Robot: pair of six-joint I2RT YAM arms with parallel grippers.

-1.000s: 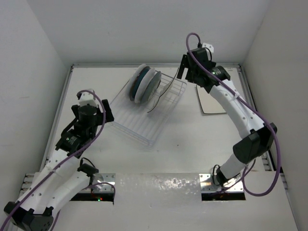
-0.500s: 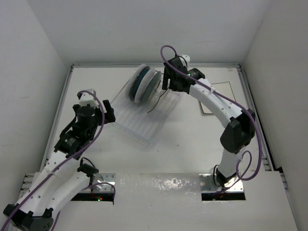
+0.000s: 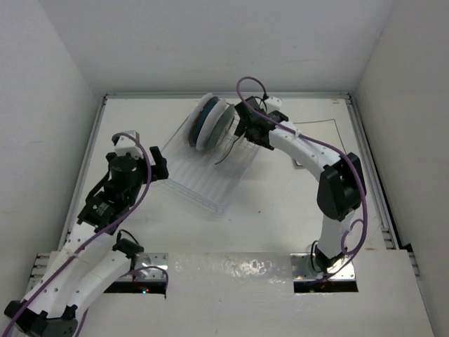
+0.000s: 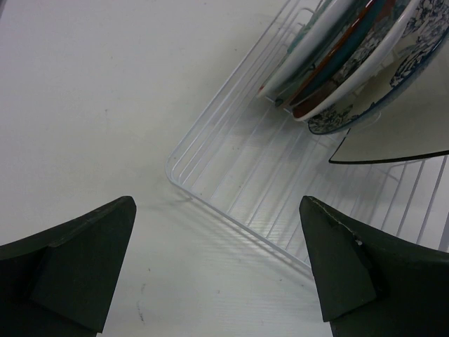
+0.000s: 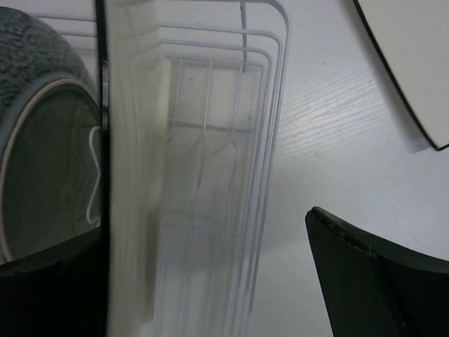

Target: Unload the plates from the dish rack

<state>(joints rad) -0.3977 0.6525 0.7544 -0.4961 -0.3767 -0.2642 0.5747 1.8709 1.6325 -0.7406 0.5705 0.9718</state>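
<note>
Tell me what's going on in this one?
Two arms are unloading plates from a dish rack. The right gripper is open at the rack, its fingers either side of a square cream plate standing on edge. Round patterned plates stand in the rack beside it. Another square plate lies flat on the table. The left gripper hangs open near the rack's corner, holding nothing.

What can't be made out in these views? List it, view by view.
Top external: the right gripper hides its fingertips under its own wrist; contact with the plates cannot be told.
Left wrist: the top and right edges cut off the plates in the dish rack; count unclear.
Right wrist: the near square plate is blurred against the lens; the corner cuts off the square plate outside the rack.
</note>
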